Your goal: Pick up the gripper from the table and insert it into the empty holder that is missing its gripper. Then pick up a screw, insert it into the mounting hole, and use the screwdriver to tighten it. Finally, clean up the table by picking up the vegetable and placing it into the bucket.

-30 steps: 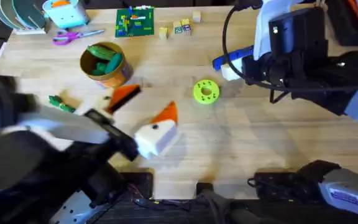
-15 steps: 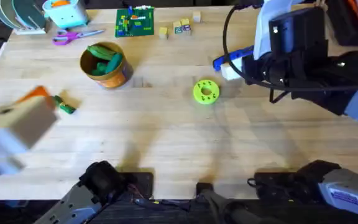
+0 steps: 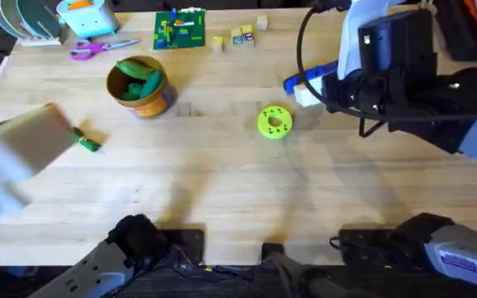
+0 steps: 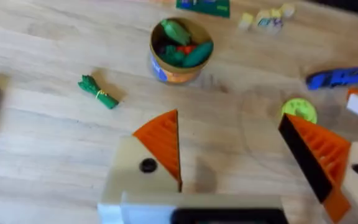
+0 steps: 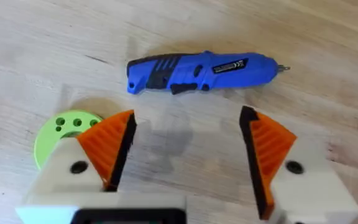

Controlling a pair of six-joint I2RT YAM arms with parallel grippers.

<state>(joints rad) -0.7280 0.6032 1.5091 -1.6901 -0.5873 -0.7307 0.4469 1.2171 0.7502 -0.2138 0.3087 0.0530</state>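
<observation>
Left gripper (image 4: 235, 168), released and empty, hangs over the table's (image 3: 222, 182) left edge near the vegetable (image 3: 85, 141); right gripper (image 5: 188, 149), also released, hangs short of the screwdriver (image 5: 197, 71).

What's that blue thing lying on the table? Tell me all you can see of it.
It's the screwdriver, stubby and pen-shaped, in bright blue plastic with black ribbed grip patches, a small label on its side and a short silver tip at one end. It lies flat on its side on the wooden table, apart from the lime-green disc. Nothing touches it; the right gripper hangs open just above and short of it.
</observation>
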